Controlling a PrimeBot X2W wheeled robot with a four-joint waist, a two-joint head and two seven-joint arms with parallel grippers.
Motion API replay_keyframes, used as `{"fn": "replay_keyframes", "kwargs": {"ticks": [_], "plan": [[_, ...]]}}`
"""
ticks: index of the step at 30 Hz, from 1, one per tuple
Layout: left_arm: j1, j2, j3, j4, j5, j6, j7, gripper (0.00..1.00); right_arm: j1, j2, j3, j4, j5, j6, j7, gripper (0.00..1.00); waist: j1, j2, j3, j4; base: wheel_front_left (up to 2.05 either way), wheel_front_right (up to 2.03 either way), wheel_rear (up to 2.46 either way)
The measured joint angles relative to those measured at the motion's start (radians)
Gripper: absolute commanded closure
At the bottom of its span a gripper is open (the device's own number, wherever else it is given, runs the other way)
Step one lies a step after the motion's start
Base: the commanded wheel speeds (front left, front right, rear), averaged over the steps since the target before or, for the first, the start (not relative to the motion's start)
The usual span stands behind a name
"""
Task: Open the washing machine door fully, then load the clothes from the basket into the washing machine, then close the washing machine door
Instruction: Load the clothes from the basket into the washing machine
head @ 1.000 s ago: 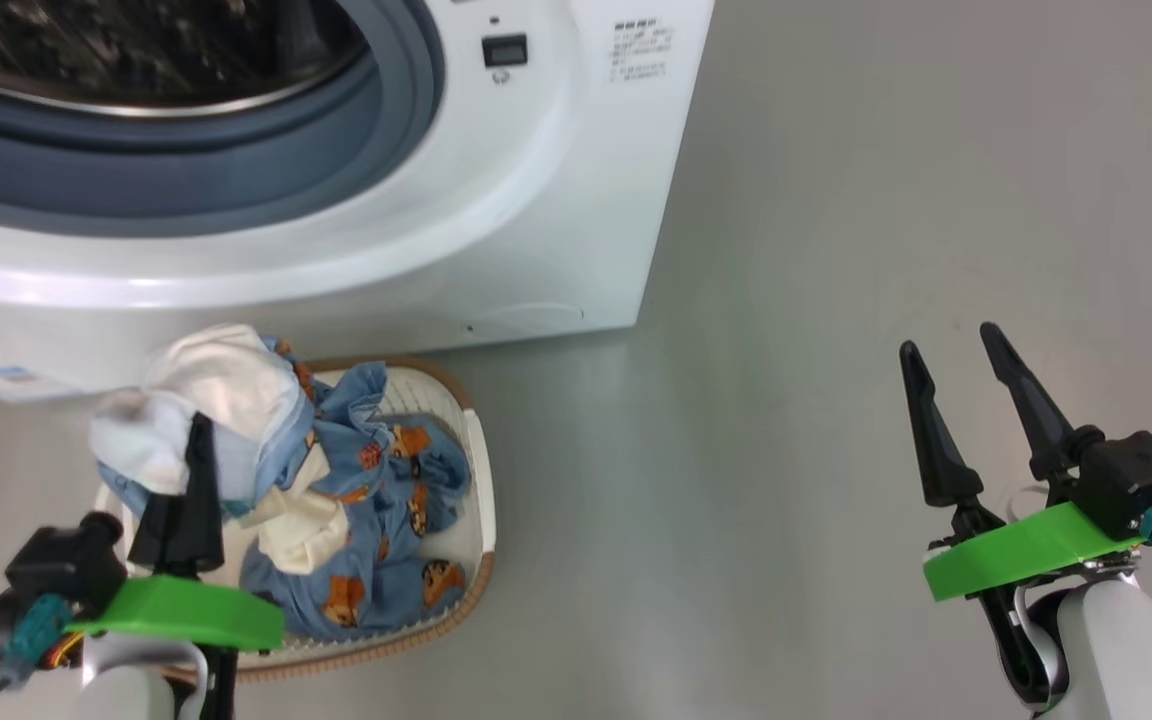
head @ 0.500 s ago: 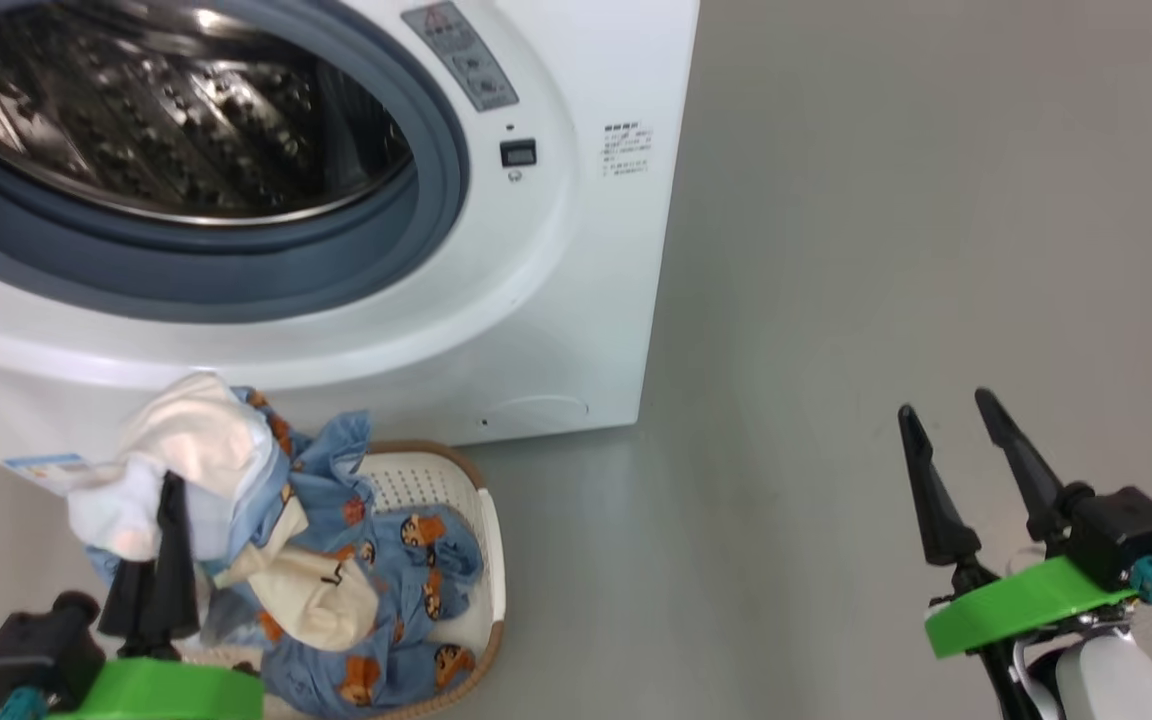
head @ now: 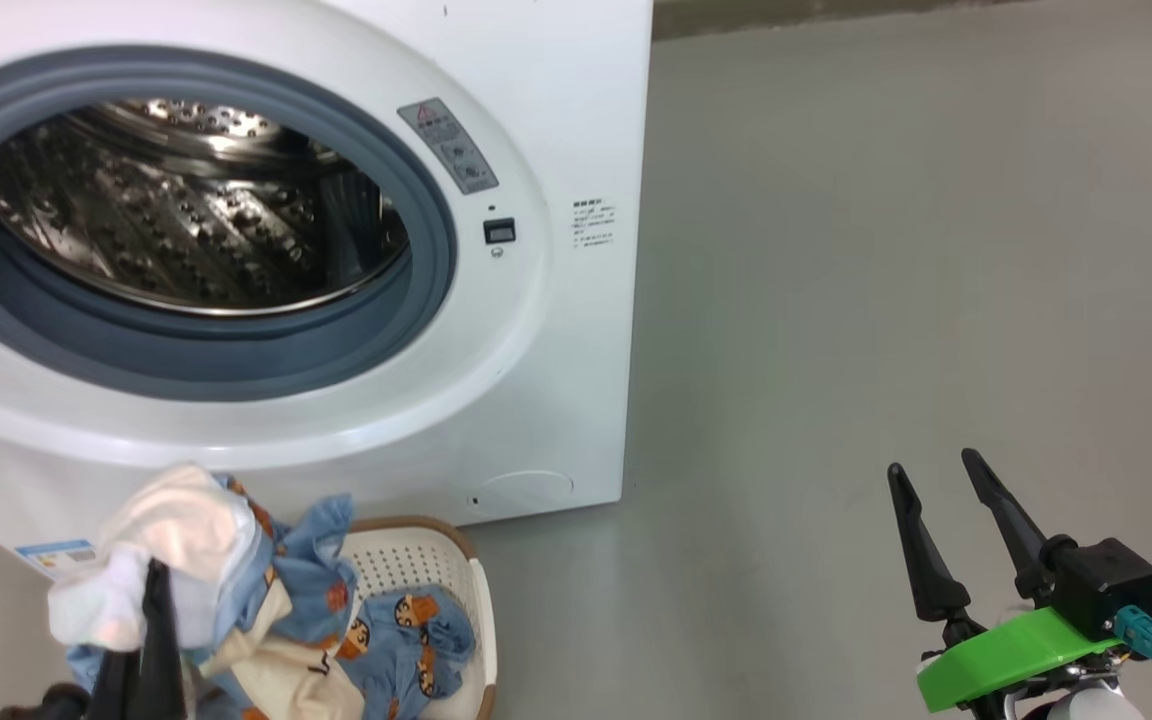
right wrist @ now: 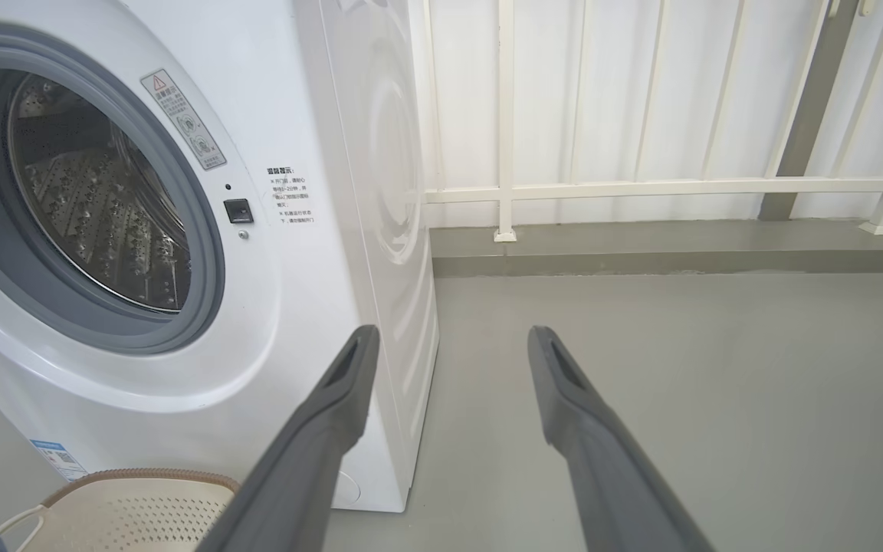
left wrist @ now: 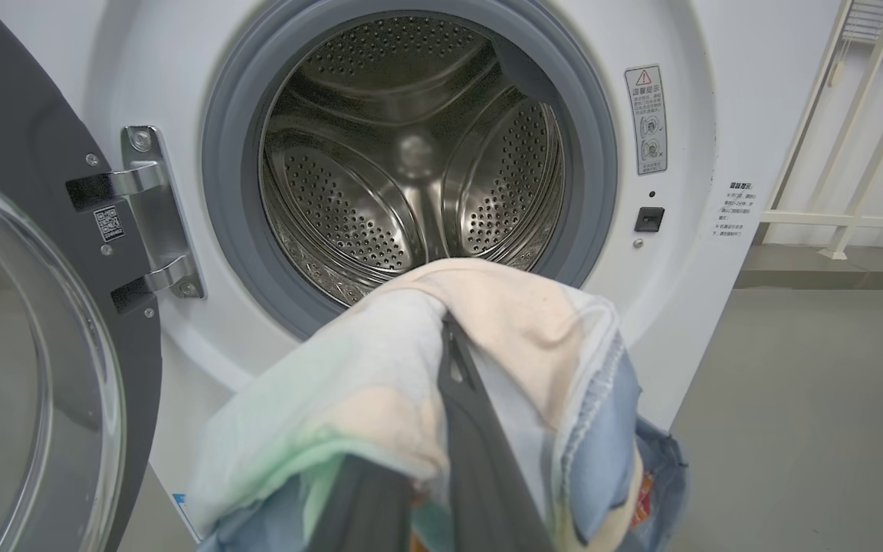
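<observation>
One clothes bundle (head: 191, 530) in left hand (head: 152, 585), lengthwise down toward basket (head: 406, 555).

a plain laundry corner. a washing machine (right wrist: 296, 322) stands on bare grey floor (right wrist: 679, 399), white railing (right wrist: 641, 187) behind.

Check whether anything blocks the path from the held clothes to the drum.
Nothing visible does. The left pincer holds the clothes in front of the open drum; the washing machine door stands swung aside.
</observation>
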Motion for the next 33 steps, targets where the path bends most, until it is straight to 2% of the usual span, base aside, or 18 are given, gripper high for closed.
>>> {"fn": "replay_keyframes", "kwargs": {"ticks": [8,17,22,33], "plan": [[0.06,0.001,-0.027,-0.03,-0.001,0.026,0.0,1.0,0.023,0.001,-0.003,0.004,0.0,0.0,0.0,0.0,0.0,0.0,-0.042,-0.007,0.0,0.0,0.0],[0.042,0.001,-0.063,-0.017,-0.01,0.026,0.0,1.0,0.029,0.006,-0.007,0.0,0.001,0.0,0.0,0.0,0.0,0.0,-0.018,0.003,0.0,0.0,0.0],[-0.033,0.001,-0.074,0.003,-0.009,0.026,0.0,1.0,0.027,0.008,-0.008,-0.004,0.002,0.0,0.0,0.0,0.0,0.0,0.009,0.002,0.0,0.0,0.0],[-0.343,0.011,-0.057,0.16,0.028,-0.003,0.0,1.0,-0.02,0.02,0.005,-0.018,0.008,0.0,0.0,0.0,0.0,0.0,0.103,-0.015,0.0,0.0,0.0]]}}
